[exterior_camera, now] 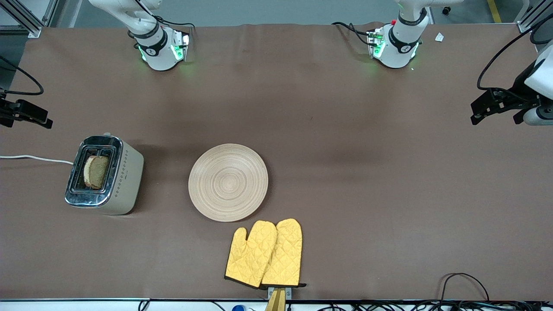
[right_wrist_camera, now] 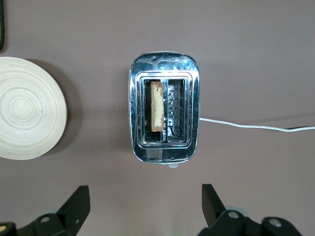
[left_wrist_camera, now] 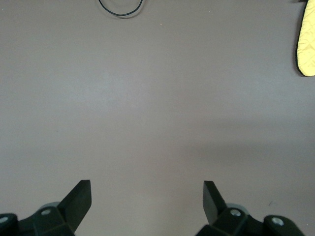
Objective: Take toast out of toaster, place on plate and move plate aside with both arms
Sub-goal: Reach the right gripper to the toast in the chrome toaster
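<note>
The toast (exterior_camera: 96, 171) stands upright in one slot of a chrome toaster (exterior_camera: 103, 175) at the right arm's end of the table. It also shows in the right wrist view (right_wrist_camera: 156, 105). The plate (exterior_camera: 228, 182) lies bare beside the toaster, toward the table's middle, and also shows in the right wrist view (right_wrist_camera: 27, 108). My right gripper (exterior_camera: 23, 117) hangs open and empty in the air above the table close beside the toaster (right_wrist_camera: 165, 115); in its own wrist view (right_wrist_camera: 145, 189) the jaws stand wide apart. My left gripper (exterior_camera: 492, 106) is open and empty over bare table at the left arm's end (left_wrist_camera: 146, 186).
Two yellow quilted oven mitts (exterior_camera: 264, 254) lie nearer the front camera than the plate, by the table's edge; one mitt's edge shows in the left wrist view (left_wrist_camera: 307, 44). A white cord (exterior_camera: 34, 158) runs from the toaster off the table's end. Black cables (exterior_camera: 464, 280) lie along the near edge.
</note>
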